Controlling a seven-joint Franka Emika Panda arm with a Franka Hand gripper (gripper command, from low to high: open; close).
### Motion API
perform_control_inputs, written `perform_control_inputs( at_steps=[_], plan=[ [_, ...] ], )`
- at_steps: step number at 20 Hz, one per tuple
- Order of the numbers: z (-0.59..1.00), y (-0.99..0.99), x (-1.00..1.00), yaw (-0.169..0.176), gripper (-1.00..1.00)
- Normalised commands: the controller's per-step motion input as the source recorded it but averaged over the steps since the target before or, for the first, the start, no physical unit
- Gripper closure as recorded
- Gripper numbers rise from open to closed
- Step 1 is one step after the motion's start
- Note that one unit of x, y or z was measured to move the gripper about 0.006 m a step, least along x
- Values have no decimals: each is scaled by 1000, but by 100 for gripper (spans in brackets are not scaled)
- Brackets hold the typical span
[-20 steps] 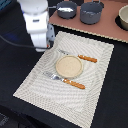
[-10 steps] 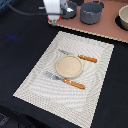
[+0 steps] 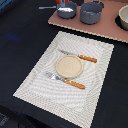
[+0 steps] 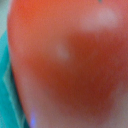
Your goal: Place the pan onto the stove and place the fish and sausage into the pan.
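The grey-blue pan (image 3: 67,10) stands on the pinkish-tan stove (image 3: 100,29) at the back, with its thin handle (image 3: 47,7) pointing to the exterior view's left. My gripper (image 3: 61,2) is almost wholly cut off by the top edge, just above the pan's left rim. It holds the red sausage (image 3: 60,3) there. In the wrist view the sausage (image 4: 70,65) fills the picture as a red blur, and my fingers do not show. The fish is not in view.
A larger grey pot (image 3: 91,12) stands on the stove right of the pan, and a round dish (image 3: 123,19) sits at the far right edge. On the pale woven placemat (image 3: 35,80) lie a plate (image 3: 68,65), a knife (image 3: 80,57) and a fork (image 3: 67,81).
The arm has moved from the exterior view's left toward the back and right. It now stands over the pan, mostly out of the frame.
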Motion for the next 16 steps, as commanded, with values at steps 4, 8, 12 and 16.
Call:
perform_control_inputs(
  at_steps=[4, 8, 12, 16],
  plan=[
    [-11, 758, 387, 0, 100],
    [-149, 629, 288, 0, 100],
    [-256, 620, 209, 0, 100],
    [-381, 474, 69, 0, 100]
  ],
)
